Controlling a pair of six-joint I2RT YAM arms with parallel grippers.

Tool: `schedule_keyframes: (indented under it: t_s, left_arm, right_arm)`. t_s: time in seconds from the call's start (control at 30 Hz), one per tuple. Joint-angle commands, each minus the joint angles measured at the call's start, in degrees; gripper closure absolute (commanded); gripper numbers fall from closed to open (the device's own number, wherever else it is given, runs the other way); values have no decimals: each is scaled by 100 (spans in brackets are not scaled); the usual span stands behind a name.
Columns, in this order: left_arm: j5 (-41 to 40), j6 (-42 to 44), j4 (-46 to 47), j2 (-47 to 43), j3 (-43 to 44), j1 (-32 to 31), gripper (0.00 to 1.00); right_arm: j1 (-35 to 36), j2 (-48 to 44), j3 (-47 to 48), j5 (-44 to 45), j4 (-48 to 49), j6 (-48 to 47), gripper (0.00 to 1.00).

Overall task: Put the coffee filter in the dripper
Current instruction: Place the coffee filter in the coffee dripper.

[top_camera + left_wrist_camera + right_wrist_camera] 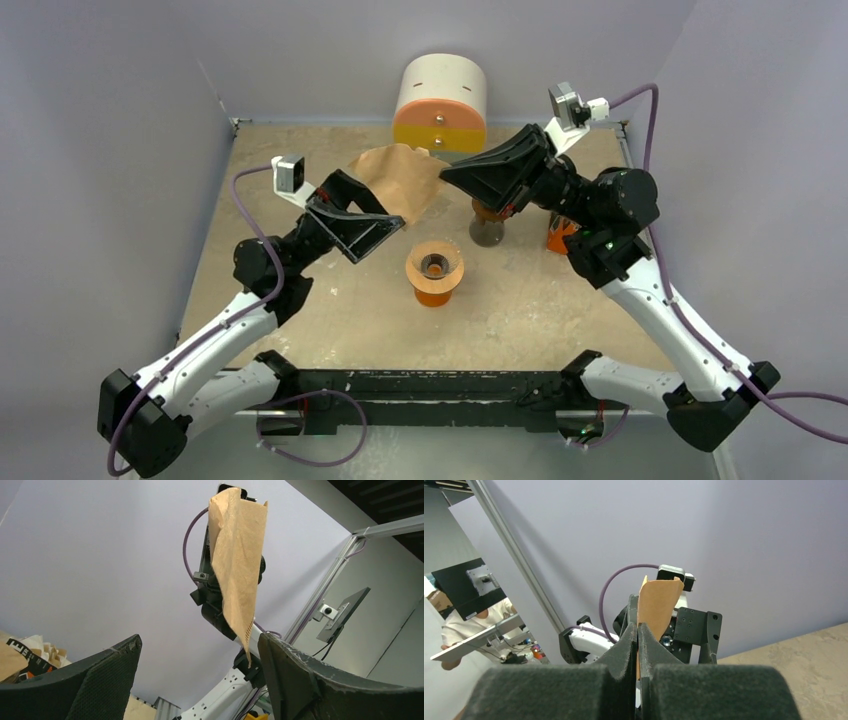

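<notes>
The coffee filter (398, 178) is a brown paper cone held up in the air behind the dripper (434, 270), an orange funnel standing upright on the table. My right gripper (446, 173) is shut on the filter's right edge; in the right wrist view the paper (657, 602) sticks up from between the closed pads (638, 630). My left gripper (376, 236) stands open just below and left of the filter. In the left wrist view the filter (237, 570) hangs down, its lower tip close to the right finger (300, 680), not pinched.
A white and orange cylinder (441, 104) stands at the back wall. A grey-based item (487, 229) and an orange object (558, 233) sit under my right arm. The table's walls enclose the left, back and right sides.
</notes>
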Motion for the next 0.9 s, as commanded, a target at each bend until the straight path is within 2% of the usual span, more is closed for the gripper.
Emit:
schedule_keyframes:
  t_s: [0.0,0.2,0.47,0.53,0.6,0.63,0.87]
  left_arm:
    - [-46,-245,878,106,153,-8,17]
    - [62,-248,1047,215,340,-12,30]
    - [356,-201,1216,301,617,-13,65]
    - [400,-160,1214,302,639,-8,77]
    - [469,-116,1202,309,666,-7,98]
    - [505,-91,1165,310,668,-9,100]
    - [838,369,772,199,754,-7,100]
  right_arm:
    - [177,37,-17,161,549,-5,100]
    - [316,29,-124,256,591,-129,100]
    - [340,-180,-333,346,467,-301,100]
    - [345,-243,-385,373,420,-359,100]
    - [345,-318,-450,418,387,-389,100]
    - [345,-348,-481,433,377,-395,100]
    - [345,-537,-645,491,273,-439,100]
